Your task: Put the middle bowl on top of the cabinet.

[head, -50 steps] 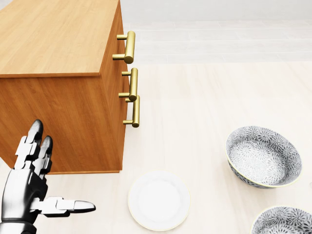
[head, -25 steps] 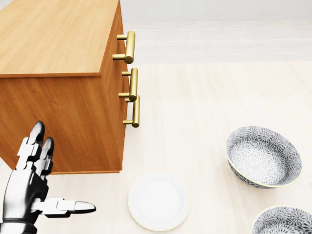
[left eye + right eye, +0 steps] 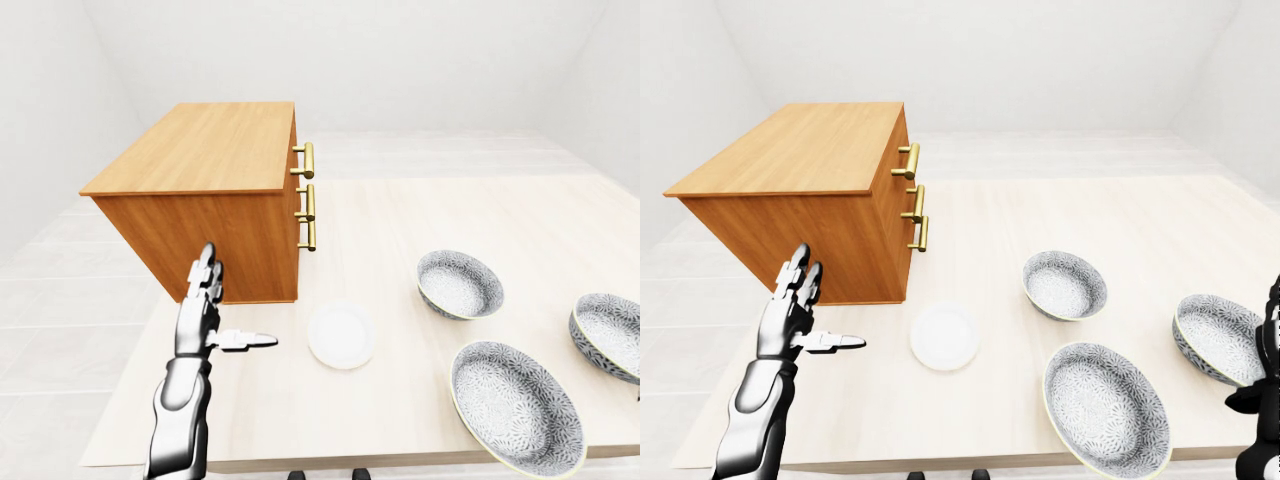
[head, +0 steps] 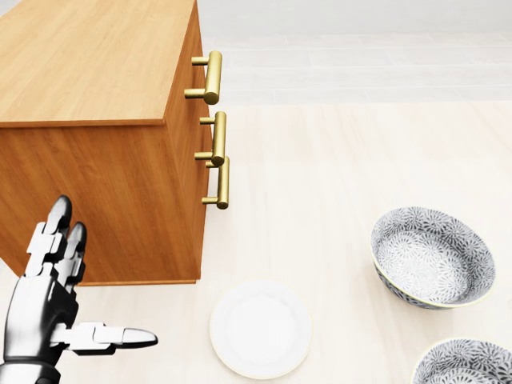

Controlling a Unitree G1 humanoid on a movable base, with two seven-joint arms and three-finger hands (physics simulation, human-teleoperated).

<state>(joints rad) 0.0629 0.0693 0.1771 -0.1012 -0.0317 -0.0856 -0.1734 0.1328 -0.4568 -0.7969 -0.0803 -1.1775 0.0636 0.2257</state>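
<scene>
Almost nothing has shifted over the last second: the left hand (image 4: 48,308) wavered slightly at the lower left of the head view and is back where it was, while cabinet, plate and bowls lie as before.

The pale wooden counter (image 3: 400,215) carries everything. On its left part in the eye views stands the cabinet (image 3: 210,150), a wooden block with a bare flat top and three brass handles (image 3: 306,195) on the side facing right.

Three patterned grey bowls sit upright on the right part of the counter, well apart from the cabinet. The largest bowl (image 3: 1105,405) lies lowest in the right-eye view. The right-hand bowl (image 3: 1220,338) sits near the counter's right edge. The middle bowl (image 3: 1064,284), the smallest of the three, is the one nearest the cabinet, with open counter between them.

A small white plate (image 3: 944,336) lies flat below the cabinet's lower right corner, close to it.

The left hand is raised beside the cabinet's near face, its fingers (image 4: 58,228) released and spread, thumb pointing right, holding nothing. The right hand (image 3: 1265,400) shows only as a dark shape at the right edge of the right-eye view; whether its fingers are spread or clenched I cannot tell.
</scene>
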